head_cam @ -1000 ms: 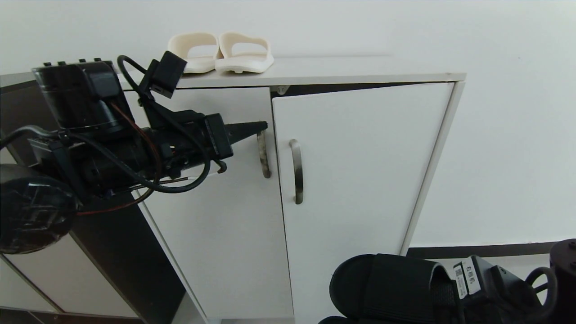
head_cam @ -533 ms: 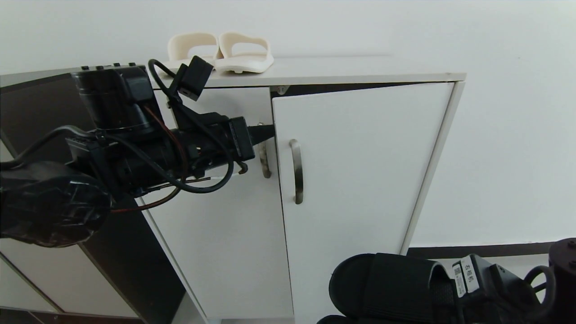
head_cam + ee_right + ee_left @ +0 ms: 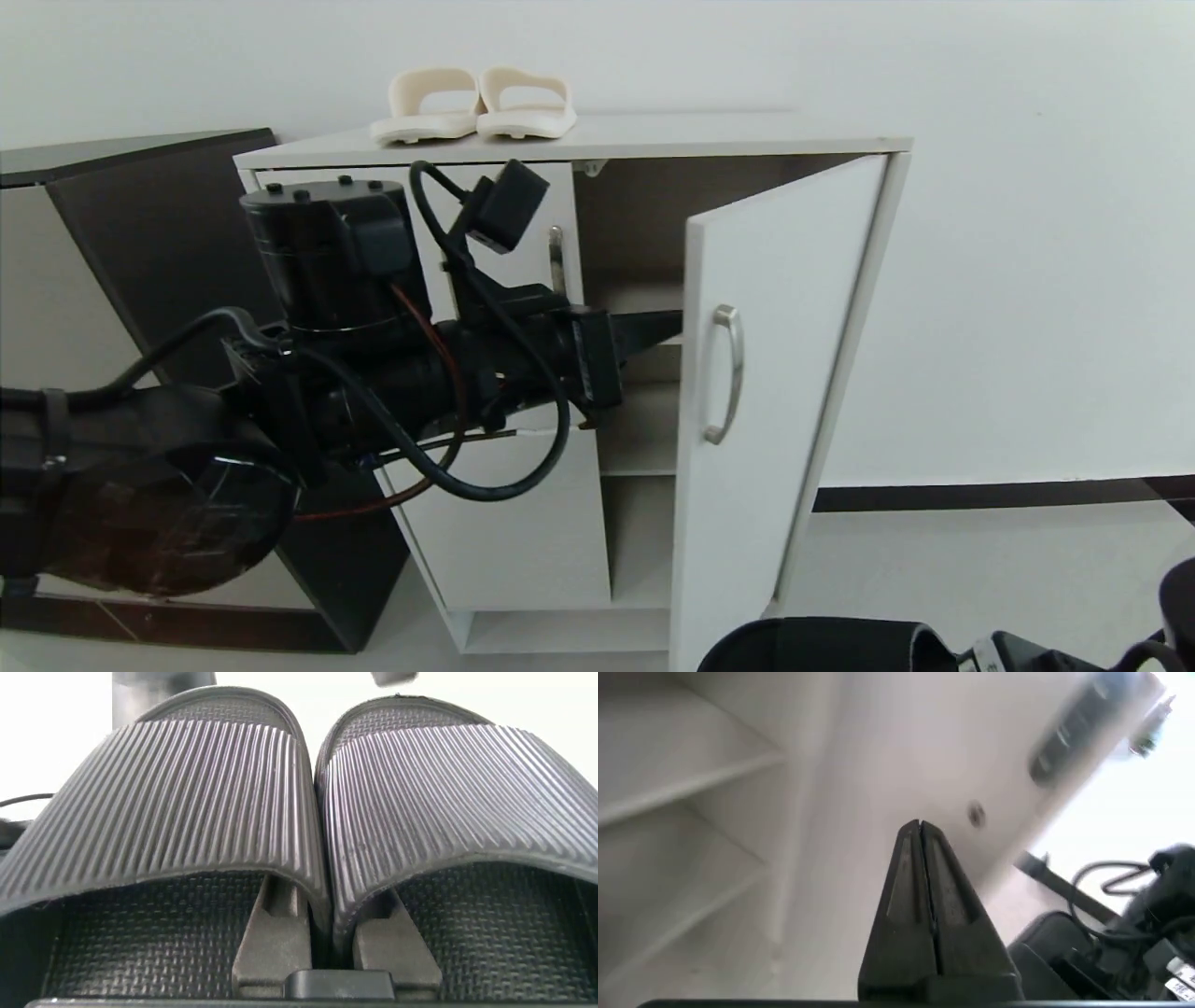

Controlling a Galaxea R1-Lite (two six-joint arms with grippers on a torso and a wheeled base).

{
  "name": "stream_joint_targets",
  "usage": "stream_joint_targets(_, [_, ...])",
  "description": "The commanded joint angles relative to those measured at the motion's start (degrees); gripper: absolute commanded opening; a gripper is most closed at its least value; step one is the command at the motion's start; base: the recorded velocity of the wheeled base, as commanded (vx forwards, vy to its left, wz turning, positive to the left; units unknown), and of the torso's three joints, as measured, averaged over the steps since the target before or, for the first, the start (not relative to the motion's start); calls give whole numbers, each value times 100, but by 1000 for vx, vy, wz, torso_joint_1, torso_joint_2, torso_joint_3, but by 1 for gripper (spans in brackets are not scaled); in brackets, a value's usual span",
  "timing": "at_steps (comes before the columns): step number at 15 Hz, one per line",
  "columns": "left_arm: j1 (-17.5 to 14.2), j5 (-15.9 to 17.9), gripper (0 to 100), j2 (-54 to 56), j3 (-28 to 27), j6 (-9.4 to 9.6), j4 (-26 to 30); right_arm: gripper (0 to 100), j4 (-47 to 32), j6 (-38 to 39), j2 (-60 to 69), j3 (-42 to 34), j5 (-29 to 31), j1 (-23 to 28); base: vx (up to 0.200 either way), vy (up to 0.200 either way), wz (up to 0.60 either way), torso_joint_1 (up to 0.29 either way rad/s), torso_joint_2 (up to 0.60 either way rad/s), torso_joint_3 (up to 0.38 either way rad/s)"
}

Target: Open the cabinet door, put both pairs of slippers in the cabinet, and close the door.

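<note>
white cabinet (image 3: 653,142) stands against the far wall, with its right door (image 3: 775,308) swung open toward the near side and its left door (image 3: 504,523) shut. cream slippers (image 3: 476,103) lie side by side on the cabinet top, near its left end. the left tool (image 3: 670,325) is at the opening, its tip just beside the inner face of the open door and above a shelf (image 3: 639,439); its two fingers are pressed together with nothing between them. black slippers (image 3: 187,812) are low on the near right, outside the cabinet, and the right tool (image 3: 329,938) pinches their two inner sides together. a dark cabinet (image 3: 159,215) stands on the left.
</note>
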State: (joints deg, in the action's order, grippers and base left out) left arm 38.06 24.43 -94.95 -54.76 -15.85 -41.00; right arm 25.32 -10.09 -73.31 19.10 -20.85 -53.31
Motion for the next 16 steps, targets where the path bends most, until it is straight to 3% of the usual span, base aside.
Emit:
stream_joint_targets(1, [518, -61, 0, -331, -131, 82, -5, 0, -10, -1, 212, 6, 2, -101, -200, 0, 0, -7, 7, -2])
stream_joint_targets(3, [756, -70, 0, -595, -263, 170, -14, 0, -10, -1, 195, 6, 2, -153, -200, 0, 0, 0, 7, 0])
stream_joint_targets(6, [738, -96, 0, -568, -202, 161, -365, 0, 8, 43, -16, 120, 46, -180, -67, 0, 0, 1, -1, 2])
stream_joint_targets(8, [404, -615, 0, -287, -17, 143, -620, 0, 26, 588, -306, 401, 406, -162, 0, 0, 0, 0, 0, 0])
stream_joint_targets(9, [184, -1063, 0, 135, 238, 91, -594, 0, 34, 1001, -561, 630, 916, -171, 0, 0, 0, 0, 0, 0])
stream_joint_targets(10, [79, -1300, 0, 399, 422, 91, -576, 0, 70, 1176, -719, 744, 1179, -180, 0, 0, 0, 0, 0, 0])
stream_joint_targets(12, [-220, -2232, 0, 1673, 1099, 135, 48, 0, 430, 1677, -1405, 1122, 2181, -180, 0, 0, 0, 0, 0, 0])
stream_joint_targets(13, [-264, -2505, 0, 2139, 1257, 135, 443, 0, 623, 1836, -1642, 1245, 2524, -180, 0, 0, 0, 0, 0, 0])
stream_joint_targets(15, [-273, -3436, 0, 3818, 1688, 135, 2149, 0, 1318, 2257, -2407, 1632, 3684, -171, 0, 0, 0, 0, 0, 0])
stream_joint_targets(16, [-273, -3761, 0, 4442, 1855, 135, 2737, 0, 1370, 2266, -2609, 1755, 4071, -145, 0, 0, 0, 0, 0, 0])
